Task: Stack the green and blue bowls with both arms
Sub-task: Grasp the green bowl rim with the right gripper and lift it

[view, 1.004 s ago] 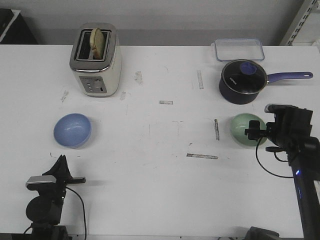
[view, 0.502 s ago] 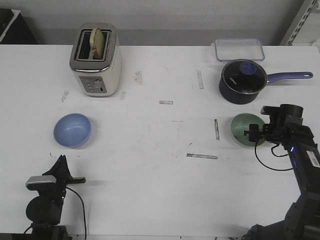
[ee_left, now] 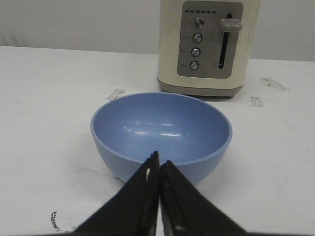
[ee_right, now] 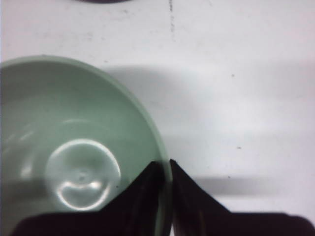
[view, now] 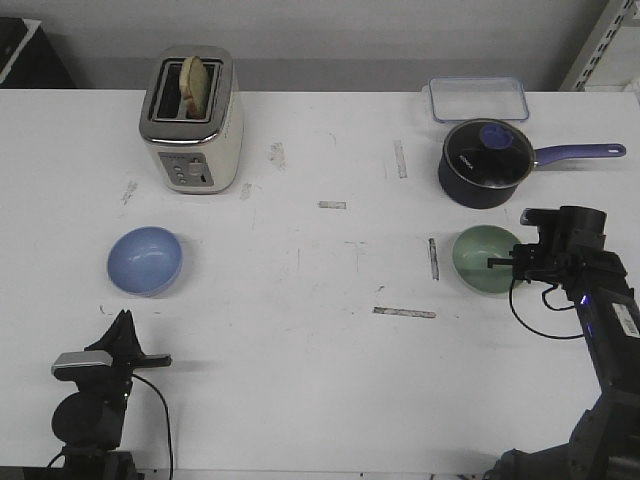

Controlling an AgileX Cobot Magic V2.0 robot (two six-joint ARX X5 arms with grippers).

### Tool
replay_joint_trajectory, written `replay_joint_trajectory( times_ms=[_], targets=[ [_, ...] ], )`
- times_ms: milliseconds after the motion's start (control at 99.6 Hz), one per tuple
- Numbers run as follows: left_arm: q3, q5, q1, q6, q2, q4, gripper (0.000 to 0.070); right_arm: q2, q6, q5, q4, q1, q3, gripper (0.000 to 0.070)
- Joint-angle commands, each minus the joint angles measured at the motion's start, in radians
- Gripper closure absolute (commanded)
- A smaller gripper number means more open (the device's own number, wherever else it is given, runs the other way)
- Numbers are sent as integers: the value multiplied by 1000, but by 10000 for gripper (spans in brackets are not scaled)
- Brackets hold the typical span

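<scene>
Robot test lab staged as a kitchen. Scuffed white worktop (view: 300, 330) carries worn tape marks, against a bare grey wall. Kitchen props: cream toaster (view: 192, 122) with a slice in its slot, dark saucepan (view: 485, 164) with a blue handle, clear lidded food box (view: 478, 99). Metal shelving upright (view: 600, 45) at the far right edge. Cabled arm mounts along the near edge.
</scene>
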Motion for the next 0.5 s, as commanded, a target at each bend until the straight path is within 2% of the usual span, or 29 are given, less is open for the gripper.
replay_joint_trajectory(
  times_ms=[0,50,130,251,422,492],
  targets=[
    [-22,3,0,-2,-1,9,698,-30,-18,5,15,-2,19,695],
    [-22,3,0,-2,-1,9,698,-57,-14,-4,19,-1,21,695],
    [-22,3,0,-2,-1,9,698,-102,-3,-63,4,10,38,695],
    [-22,3,0,-2,-1,9,698,-162,78,-136,-48,62,88,695],
    [-22,3,0,-2,-1,9,698,-193,175,-225,-82,251,160,695],
    [-22,3,0,-2,-1,9,698,-193,205,-238,-80,343,170,695]
  ],
)
